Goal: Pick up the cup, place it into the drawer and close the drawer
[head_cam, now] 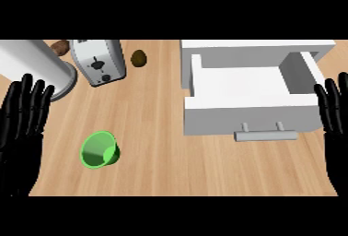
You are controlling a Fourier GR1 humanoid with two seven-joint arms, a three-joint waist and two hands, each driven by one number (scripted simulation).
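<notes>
A green cup lies tilted on the wooden counter at the lower left, its mouth facing up toward me. The white drawer stands pulled open at the right, its inside bare, with a grey handle on its front. My left hand rests open at the left edge, fingers up, a short way left of the cup and not touching it. My right hand rests open at the right edge, beside the drawer's right side.
A silver toaster stands at the back left, next to a large white cylinder. A brown oval object lies just to the right of the toaster, and another brown one sits at the far back left.
</notes>
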